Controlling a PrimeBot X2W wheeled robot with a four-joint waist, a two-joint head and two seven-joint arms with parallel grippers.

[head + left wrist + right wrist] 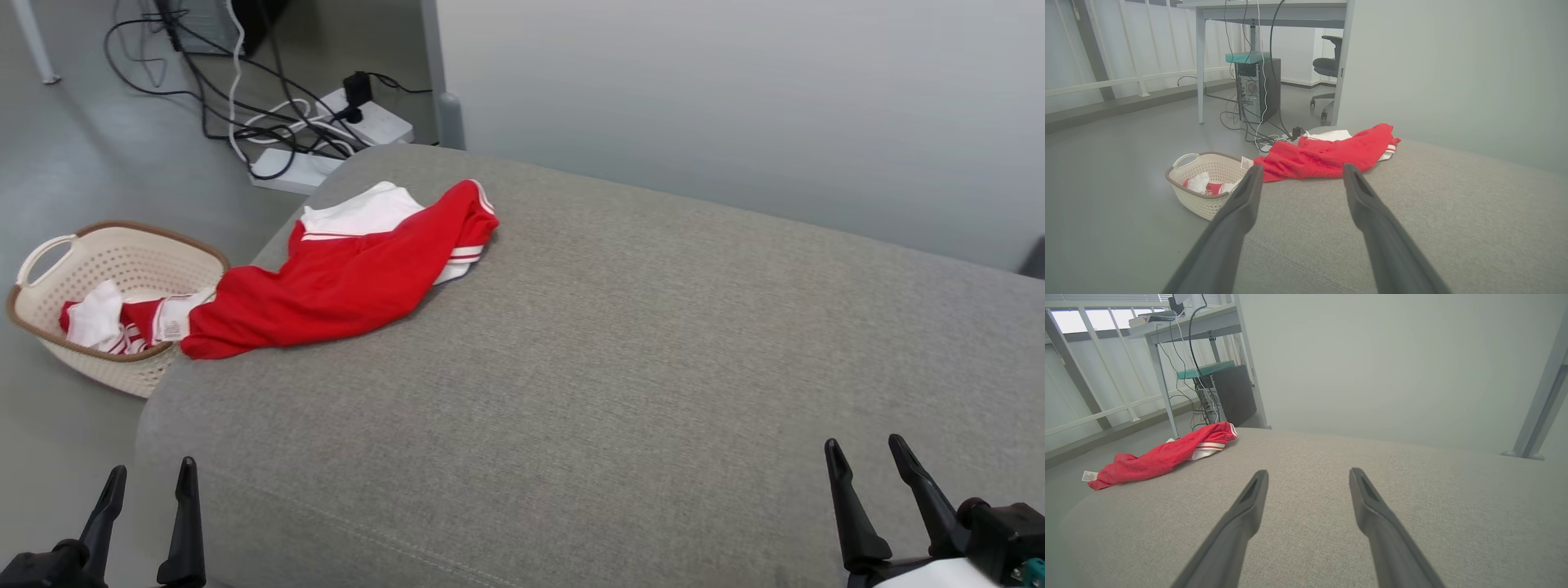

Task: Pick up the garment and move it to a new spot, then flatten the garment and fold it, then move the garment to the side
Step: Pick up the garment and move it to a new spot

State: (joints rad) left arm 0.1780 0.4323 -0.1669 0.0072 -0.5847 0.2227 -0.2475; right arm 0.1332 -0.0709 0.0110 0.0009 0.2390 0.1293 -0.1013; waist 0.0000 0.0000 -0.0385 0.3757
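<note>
At the far left corner of the grey cushion (620, 367) the garment (343, 282) lies bunched, red with white trim. Its lower end droops over the rounded edge toward a basket (106, 371) on the floor, which holds more red-and-white cloth. The left gripper (153, 467) and right gripper (864, 443) sit at the near edge, well apart from the garment, each with its fingers spread wide and nothing between them. Nothing of the task looks begun, so the pick-up is the step in hand. The main risk is that overhanging end: a nudge or a weak pinch near the edge could let the cloth slide off and drop into or beside the basket, where it would mix with the other piece. A push toward the far corner could send it down among the cables (245, 122) on the floor. Because the cloth is folded over itself, a grasp on the top layer alone would likely lift it twisted and make flattening harder. Pressing down too hard could also catch the cushion cover along with the garment. The right arm has the longer reach across, so it may arrive late or at a poor angle.
</note>
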